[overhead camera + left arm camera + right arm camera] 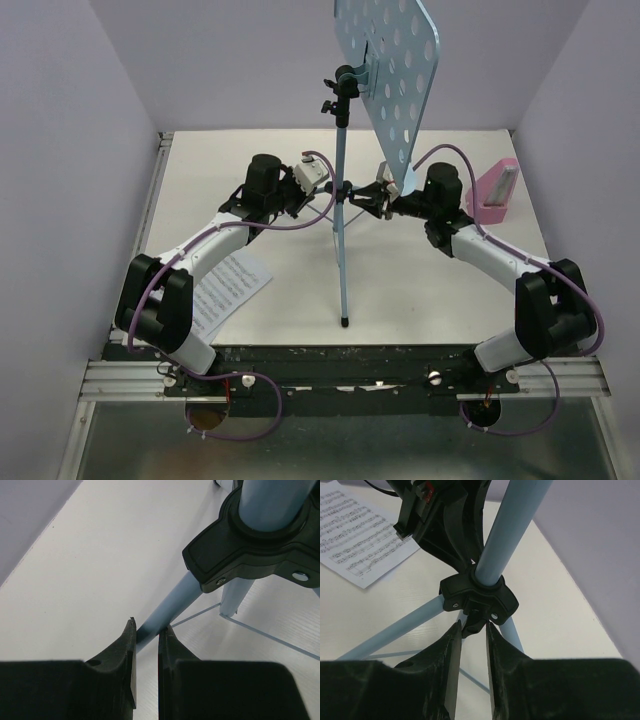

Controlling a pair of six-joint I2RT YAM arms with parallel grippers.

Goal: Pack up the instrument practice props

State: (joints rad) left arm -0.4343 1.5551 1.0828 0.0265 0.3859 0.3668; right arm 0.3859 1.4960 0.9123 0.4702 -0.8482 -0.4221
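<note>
Nearest in: sheet-music pages [232, 285] lie flat on the desk [420, 300], near-left, partly under the left arm. They're thin and floppy and would need an edge pinch. The music stand [341, 150] is mid-desk and upright, long axis vertical, with one tripod leg [344, 290] splaying toward the arm bases, foot on the desk. Both tools meet low at the black leg hub [479, 594]. The left tool [149, 626] is clenched on a blue leg just below the hub, the tube running between its fingertips. The right tool [472, 626] comes in from the other side, jaws narrow around the black piece under the hub. It doesn't look pinched on yet, but the contact faces are mostly hidden. Handling call: thin tube, light and stiff, smooth paint so likely slippery. It's top-heavy, since the perforated panel [395, 70] sits at the head, tilted and overhanging right of the pole. Holding at the hub or pole keeps tipping in check. I'd avoid the panel, which is a long lever on a small clamp. The legs likely fold at the hub, so expect them to shift under load. Farthest: the pink metronome [496, 190], far-right by the wall, well apart from the stand. It's small and rigid, and the wedge sides may slip in a pinch.
</note>
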